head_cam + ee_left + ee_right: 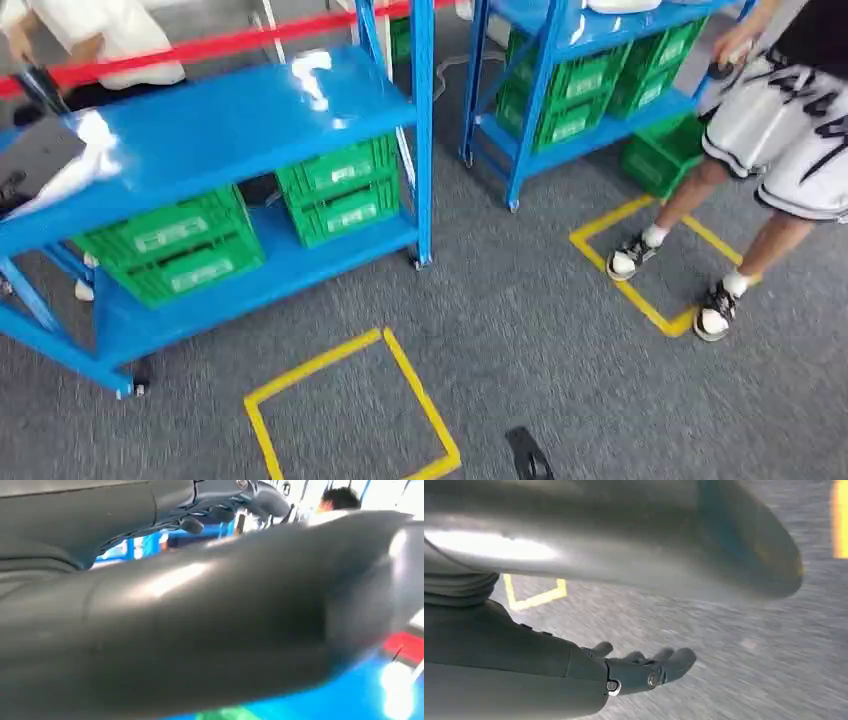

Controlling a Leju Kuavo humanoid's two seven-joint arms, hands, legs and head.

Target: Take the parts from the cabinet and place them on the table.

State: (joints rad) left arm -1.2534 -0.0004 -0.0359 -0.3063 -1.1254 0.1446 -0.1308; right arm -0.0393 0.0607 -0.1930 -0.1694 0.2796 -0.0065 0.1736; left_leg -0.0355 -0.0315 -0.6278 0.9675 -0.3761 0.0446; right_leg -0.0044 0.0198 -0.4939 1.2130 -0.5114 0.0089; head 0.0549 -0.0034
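Four green crates point(337, 190) on near cabinet point(215, 125)

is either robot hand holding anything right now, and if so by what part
The right hand holds nothing: its dark fingers hang apart over the grey carpet floor. The left hand is too blurred and hidden to tell.

Grey carpet floor point(540, 330) with yellow taped squares point(350, 410), glare on glossy blue shelving point(200, 130).
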